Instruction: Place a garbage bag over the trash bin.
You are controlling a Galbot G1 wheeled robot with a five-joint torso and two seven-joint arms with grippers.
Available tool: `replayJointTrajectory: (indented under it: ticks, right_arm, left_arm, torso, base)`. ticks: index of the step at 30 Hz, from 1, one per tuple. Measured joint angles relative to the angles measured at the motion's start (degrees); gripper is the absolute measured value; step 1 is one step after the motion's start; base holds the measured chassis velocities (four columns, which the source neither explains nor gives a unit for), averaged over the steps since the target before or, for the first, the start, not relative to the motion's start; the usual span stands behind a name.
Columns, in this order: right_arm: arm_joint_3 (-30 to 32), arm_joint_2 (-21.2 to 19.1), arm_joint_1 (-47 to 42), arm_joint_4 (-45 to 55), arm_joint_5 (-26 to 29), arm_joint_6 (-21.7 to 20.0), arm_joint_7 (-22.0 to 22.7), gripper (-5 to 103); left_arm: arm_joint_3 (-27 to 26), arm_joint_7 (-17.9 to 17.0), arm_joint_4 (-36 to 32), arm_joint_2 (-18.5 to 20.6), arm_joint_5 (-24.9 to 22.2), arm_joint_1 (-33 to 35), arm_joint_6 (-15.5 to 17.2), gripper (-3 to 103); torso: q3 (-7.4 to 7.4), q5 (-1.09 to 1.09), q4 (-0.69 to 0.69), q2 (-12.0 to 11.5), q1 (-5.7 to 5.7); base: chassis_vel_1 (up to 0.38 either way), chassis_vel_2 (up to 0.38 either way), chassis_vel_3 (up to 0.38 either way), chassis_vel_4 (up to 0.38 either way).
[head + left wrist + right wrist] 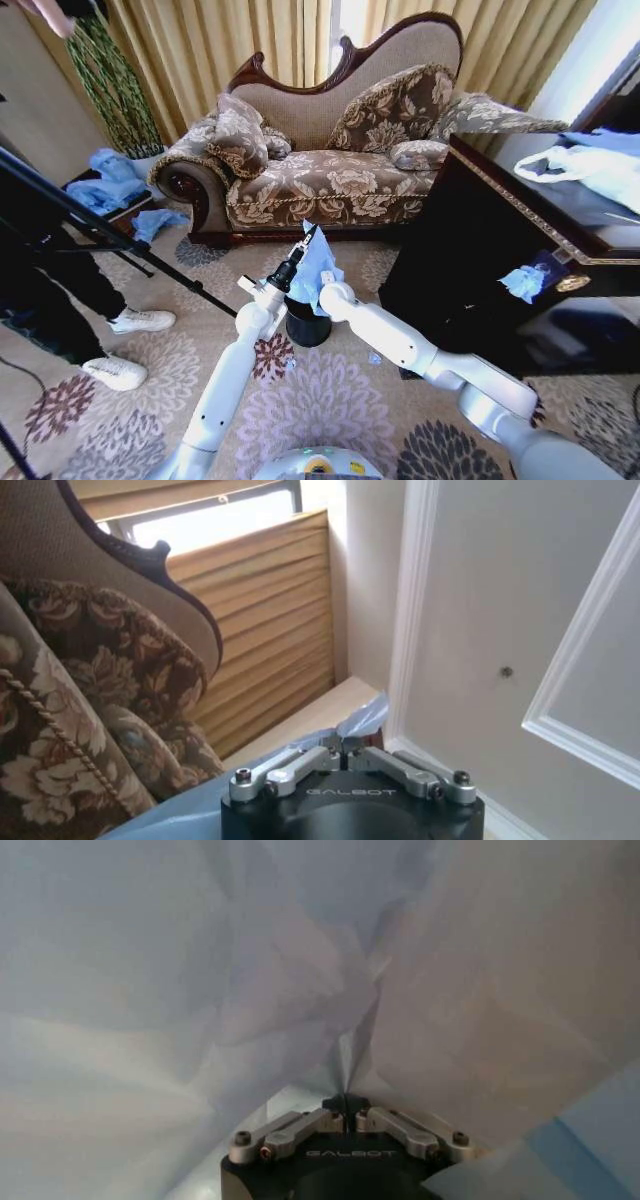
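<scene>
The light-blue garbage bag (320,268) hangs bunched just above the small black trash bin (306,323), which stands on the patterned carpet in front of the sofa. My left gripper (311,236) points up at the bag's top corner. In the left wrist view this left gripper (345,751) is shut, pinching a tip of the garbage bag (364,718). My right arm reaches in from the right, its end hidden behind the plastic. In the right wrist view the right gripper (346,1108) is shut on a fold of the garbage bag (300,990), whose sheets spread all around it.
An ornate floral sofa (330,180) stands behind the bin. A dark cabinet (480,250) on the right carries a white handled bag (590,165). A tripod leg (120,245) and a person's legs with white sneakers (125,345) are on the left, with blue plastic scraps (110,180) beyond.
</scene>
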Motion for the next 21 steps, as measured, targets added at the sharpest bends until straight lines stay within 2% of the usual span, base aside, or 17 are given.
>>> replayJointTrajectory:
  ticks: [9,14,21]
  right_arm:
    - [2.0,1.2,-1.3,0.8,1.5,2.4,-0.9,0]
    - [1.6,2.0,-2.3,0.5,0.2,2.9,-1.4,0]
    - [2.1,6.7,-2.8,-4.6,-2.4,4.4,-1.8,0]
  left_arm:
    - [-1.5,1.2,0.3,0.1,0.9,1.7,0.0,0]
    - [-2.0,2.1,0.6,0.1,1.5,2.7,0.0,0]
    - [-3.8,3.3,2.1,0.8,1.7,3.7,-0.1,0]
  torso:
    - [0.00,0.00,0.02,0.0,0.00]
    - [0.00,0.00,0.00,0.0,0.00]
    - [0.00,-0.01,0.01,0.0,0.01]
  base:
    - [0.000,0.000,0.000,0.000]
    - [0.000,0.000,0.000,0.000]
    - [0.000,0.000,0.000,0.000]
